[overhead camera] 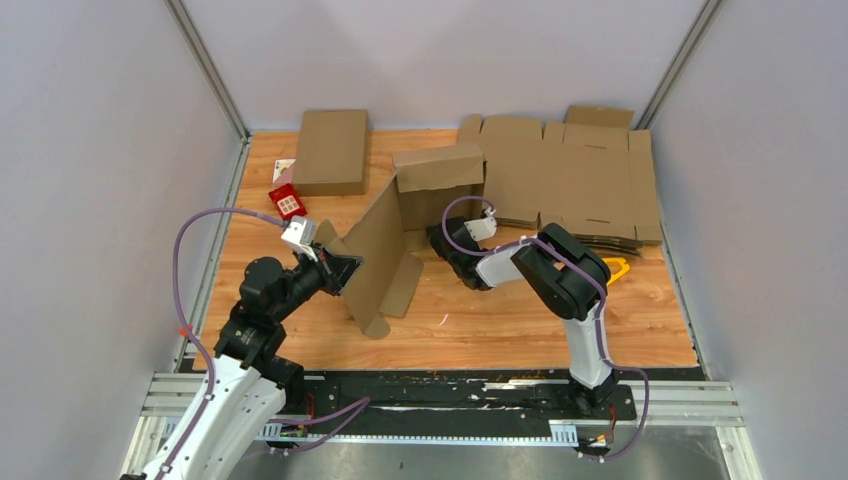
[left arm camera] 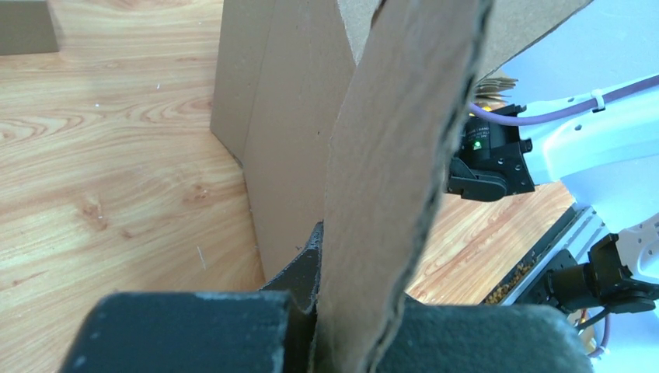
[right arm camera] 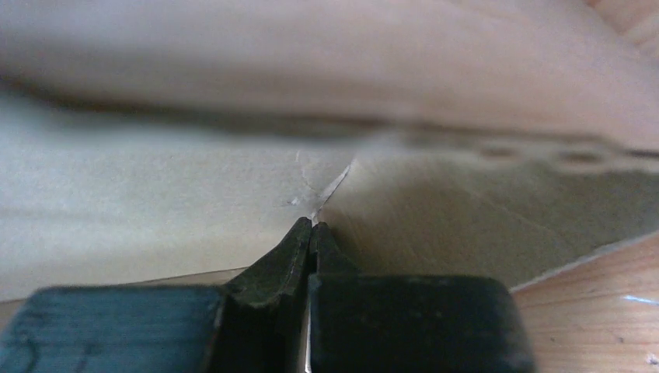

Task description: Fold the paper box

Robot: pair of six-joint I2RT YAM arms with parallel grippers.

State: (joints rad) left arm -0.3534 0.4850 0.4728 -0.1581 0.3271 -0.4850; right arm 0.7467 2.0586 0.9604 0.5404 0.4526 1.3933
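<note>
Wooden table (overhead camera: 520, 320): paper box (overhead camera: 380, 250) is clamped by left gripper (overhead camera: 342, 272) at 9 o'clock. It could be buckled if pushed harder by the closed, empty right gripper (overhead camera: 440, 242).

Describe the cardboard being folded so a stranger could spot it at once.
On the wooden table, look at the middle. The cardboard sheet stands half upright there, pinched by the left end effector; the pile at far right lies flat, and the box at far left is closed.

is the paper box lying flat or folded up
Partly folded: the paper box stands on edge, panels bent at creases, not closed.
</note>
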